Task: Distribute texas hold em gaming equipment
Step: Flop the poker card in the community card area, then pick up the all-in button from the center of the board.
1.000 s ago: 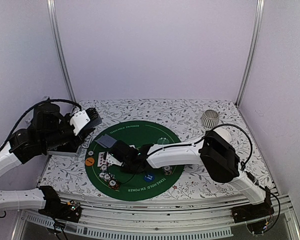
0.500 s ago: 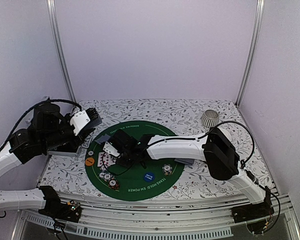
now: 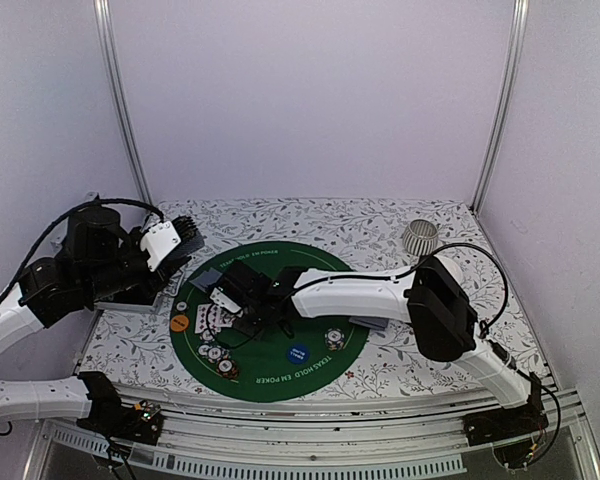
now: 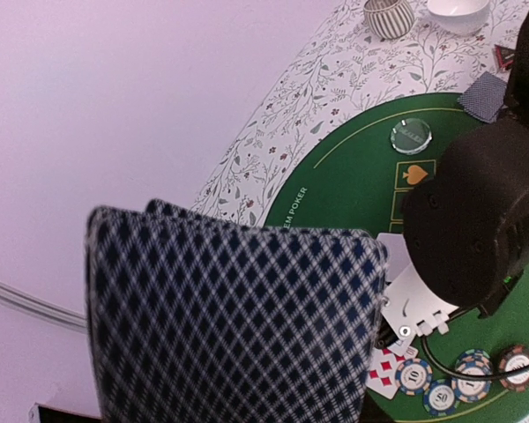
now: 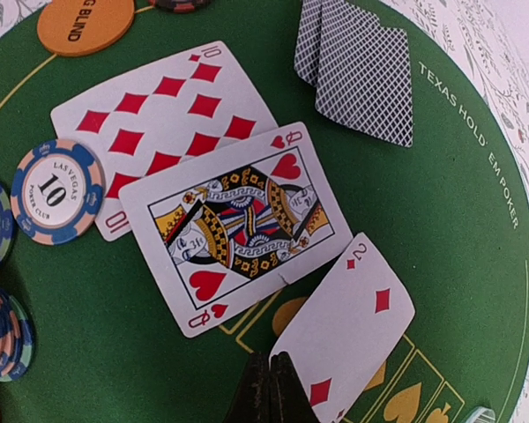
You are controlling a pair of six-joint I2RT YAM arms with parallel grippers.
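Observation:
My right gripper (image 5: 269, 381) is shut on the near corner of a two of diamonds (image 5: 348, 313), which curls up off the green mat (image 5: 458, 220). A queen of hearts (image 5: 238, 225) and a ten of diamonds (image 5: 163, 119) lie face up beside it. Two face-down cards (image 5: 357, 66), an orange button (image 5: 84, 22) and striped chips (image 5: 57, 191) lie around them. In the top view the right gripper (image 3: 232, 297) reaches over the mat's left half. My left gripper (image 3: 183, 240) holds a fanned stack of checked-back cards (image 4: 238, 326) left of the mat; its fingers are hidden.
A blue button (image 3: 298, 353) and chips (image 3: 335, 338) lie on the mat's near side, with more chips (image 3: 218, 362) at its near left. A clear disc (image 4: 412, 135) sits on the far side. A ribbed cup (image 3: 419, 237) and white bowl (image 4: 458, 13) stand at the back right.
My right gripper has risen a little over the face-up cards. The left arm has not moved.

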